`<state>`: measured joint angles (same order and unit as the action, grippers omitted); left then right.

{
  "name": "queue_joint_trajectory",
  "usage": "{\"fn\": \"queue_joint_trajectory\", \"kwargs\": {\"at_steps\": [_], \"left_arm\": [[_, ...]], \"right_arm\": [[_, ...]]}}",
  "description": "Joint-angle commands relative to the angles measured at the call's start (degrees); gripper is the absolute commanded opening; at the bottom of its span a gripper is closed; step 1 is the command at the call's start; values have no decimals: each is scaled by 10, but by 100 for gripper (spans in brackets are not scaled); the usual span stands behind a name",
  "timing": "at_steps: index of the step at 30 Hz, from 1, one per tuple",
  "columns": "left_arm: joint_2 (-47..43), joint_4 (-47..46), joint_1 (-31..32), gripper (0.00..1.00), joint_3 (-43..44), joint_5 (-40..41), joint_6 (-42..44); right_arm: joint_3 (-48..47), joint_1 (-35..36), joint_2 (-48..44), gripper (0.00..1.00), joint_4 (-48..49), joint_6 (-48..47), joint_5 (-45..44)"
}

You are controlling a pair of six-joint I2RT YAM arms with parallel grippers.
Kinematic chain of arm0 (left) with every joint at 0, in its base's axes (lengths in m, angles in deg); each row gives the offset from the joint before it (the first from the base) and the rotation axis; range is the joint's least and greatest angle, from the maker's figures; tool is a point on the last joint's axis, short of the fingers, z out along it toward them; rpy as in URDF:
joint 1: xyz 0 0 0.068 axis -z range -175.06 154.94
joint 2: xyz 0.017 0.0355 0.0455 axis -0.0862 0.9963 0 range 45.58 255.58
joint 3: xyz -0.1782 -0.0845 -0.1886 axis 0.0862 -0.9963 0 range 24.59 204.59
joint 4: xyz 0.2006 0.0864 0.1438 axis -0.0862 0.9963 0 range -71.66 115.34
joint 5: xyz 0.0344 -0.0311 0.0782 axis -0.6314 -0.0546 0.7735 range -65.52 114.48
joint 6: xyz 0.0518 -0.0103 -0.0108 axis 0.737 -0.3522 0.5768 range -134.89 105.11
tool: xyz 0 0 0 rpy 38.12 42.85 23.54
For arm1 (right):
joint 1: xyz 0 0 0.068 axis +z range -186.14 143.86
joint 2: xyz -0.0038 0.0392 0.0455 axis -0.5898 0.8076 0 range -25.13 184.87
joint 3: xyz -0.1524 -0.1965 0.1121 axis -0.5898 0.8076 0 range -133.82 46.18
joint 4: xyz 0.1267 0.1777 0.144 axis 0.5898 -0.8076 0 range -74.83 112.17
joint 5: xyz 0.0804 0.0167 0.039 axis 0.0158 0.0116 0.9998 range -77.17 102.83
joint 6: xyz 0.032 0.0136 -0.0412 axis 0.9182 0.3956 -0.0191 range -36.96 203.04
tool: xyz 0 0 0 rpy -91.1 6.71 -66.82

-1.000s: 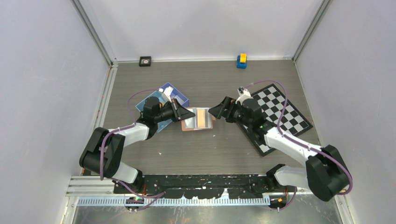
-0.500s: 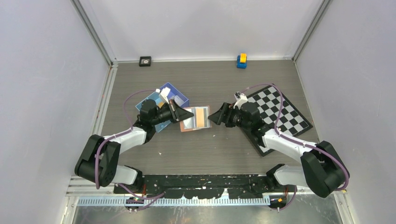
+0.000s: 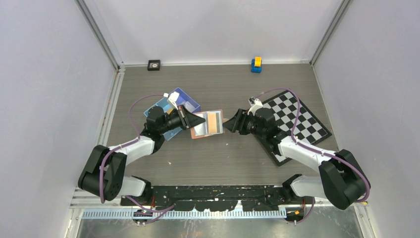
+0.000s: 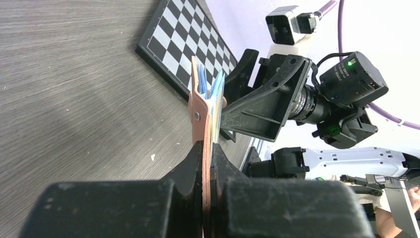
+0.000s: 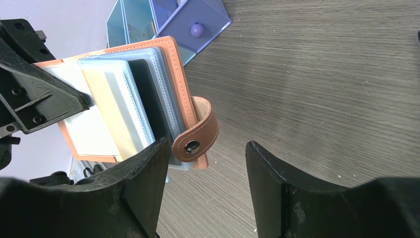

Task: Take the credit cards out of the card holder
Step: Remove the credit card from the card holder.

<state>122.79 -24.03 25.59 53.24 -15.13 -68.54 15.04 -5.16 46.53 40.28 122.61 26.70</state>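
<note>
The tan-brown card holder (image 3: 208,124) is held open above the table in the middle. My left gripper (image 3: 194,122) is shut on its left cover, seen edge-on in the left wrist view (image 4: 205,163). Cards sit in its clear sleeves: a pale one (image 5: 94,131), a yellowish one (image 5: 121,106) and a dark grey one (image 5: 146,101). The strap with its snap stud (image 5: 192,147) hangs at the right edge. My right gripper (image 3: 229,124) is open just right of the holder, with the strap between its fingertips (image 5: 148,168) in the right wrist view.
A blue compartment tray (image 3: 173,106) lies behind my left arm. A checkered board (image 3: 292,121) lies under my right arm. A small blue and yellow toy (image 3: 256,64) and a black square (image 3: 154,65) stand at the back wall.
My left gripper lifted and tilted the holder slightly. My right gripper moved down slightly and partly closed near the holder's right edge.
</note>
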Motion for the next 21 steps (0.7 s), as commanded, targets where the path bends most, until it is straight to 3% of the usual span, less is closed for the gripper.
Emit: {"fn": "queue_joint_trajectory", "kwargs": {"at_steps": [1, 7, 11, 21], "left_arm": [[-5, -72, -1, 0, -1, -11, -11], [34, -96, 18, 0, 26, 21, -56], [40, -58, 31, 0, 66, 37, -30], [47, -127, 34, 0, 23, 39, -33]], "right_arm": [[-24, 0, 4, 63, 29, -12, 23], [-14, 0, -10, 63, 49, -5, 30], [3, 0, -30, 62, 79, 3, 37], [40, 0, -88, 60, 121, 11, 27]]}}
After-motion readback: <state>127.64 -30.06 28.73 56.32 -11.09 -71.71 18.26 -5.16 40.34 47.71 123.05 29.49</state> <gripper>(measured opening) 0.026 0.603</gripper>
